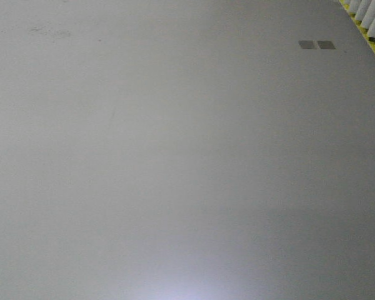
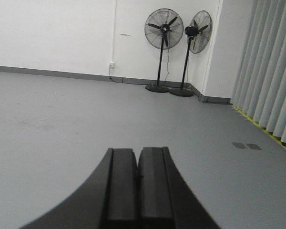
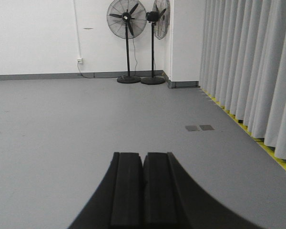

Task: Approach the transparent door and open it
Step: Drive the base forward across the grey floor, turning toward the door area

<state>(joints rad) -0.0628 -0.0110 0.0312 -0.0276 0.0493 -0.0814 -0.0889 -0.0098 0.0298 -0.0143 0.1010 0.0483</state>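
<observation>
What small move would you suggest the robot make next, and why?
Probably rotate the base slowly to search: no transparent door shows in any view, only grey floor, two black pedestal fans by a white wall and pale pleated curtains. The left gripper and right gripper are shut, empty.

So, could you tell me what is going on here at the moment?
Nothing is being handled yet. The left gripper and the right gripper are both shut, holding nothing and pointing out over a grey floor. Ahead, two standing fans stand by a white wall, with grey curtains along the right. No transparent door shows in any view, so the robot has not reached it.
</observation>
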